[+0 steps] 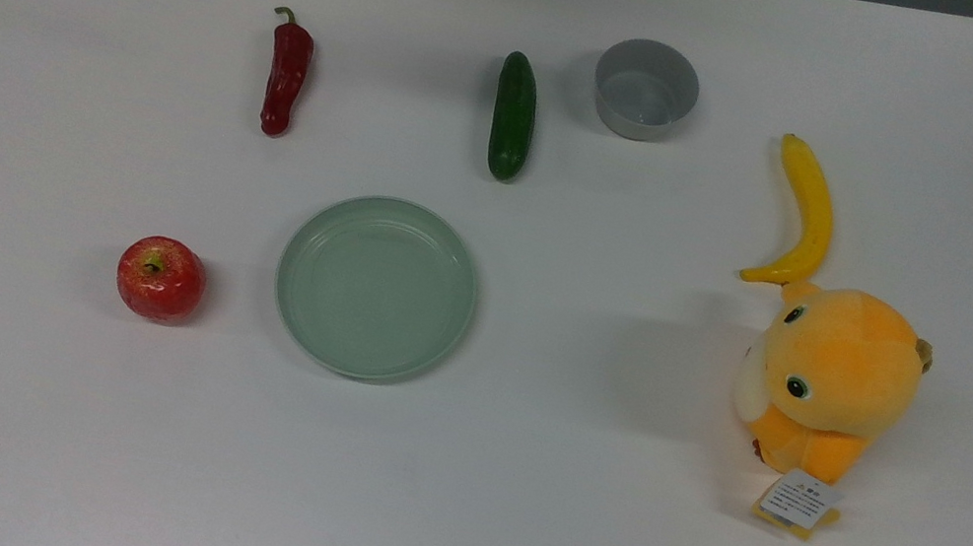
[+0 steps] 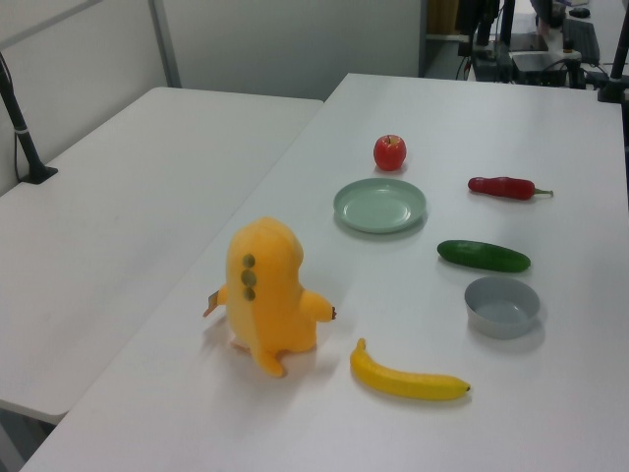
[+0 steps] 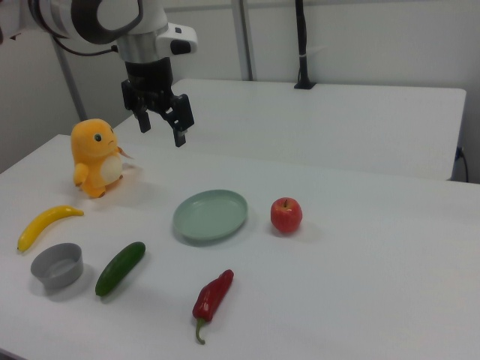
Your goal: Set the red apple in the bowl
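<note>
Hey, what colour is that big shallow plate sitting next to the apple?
Pale green all over, with no pattern. The round shallow plate shows best in the top view.

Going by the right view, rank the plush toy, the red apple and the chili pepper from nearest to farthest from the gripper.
The gripper hangs open above the table at the right view's upper left.
1. Plush toy, just below it to the left.
2. Red apple, past the green plate, to the right.
3. Chili pepper, down at the front edge.
</note>
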